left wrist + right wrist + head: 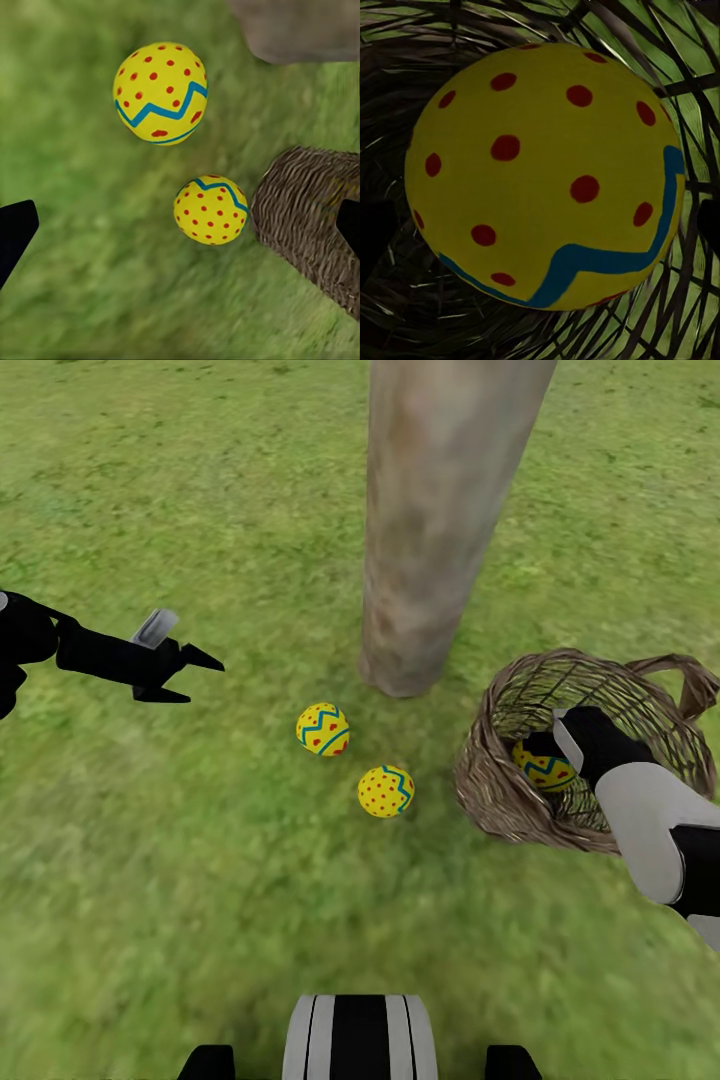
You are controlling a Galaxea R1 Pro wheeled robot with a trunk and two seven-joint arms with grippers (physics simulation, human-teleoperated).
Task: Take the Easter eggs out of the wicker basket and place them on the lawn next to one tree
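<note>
No readable text

We find no words, labels, brands or numbers anywhere; the yellow eggs (323, 729) carry only red dots and blue-green zigzag bands.

We see two Easter eggs (323, 729) (386, 791) on the lawn (200, 860) near the tree (430, 530); the third egg (543, 768) sits inside the tilted wicker basket (500, 780).

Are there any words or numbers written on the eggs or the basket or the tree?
None. No words, numbers or signs can be read anywhere.
The Easter eggs carry only red dots and a blue-green zigzag, not letters.
The wicker basket is plain woven twigs.
The tree trunk is bare mottled bark.
</note>
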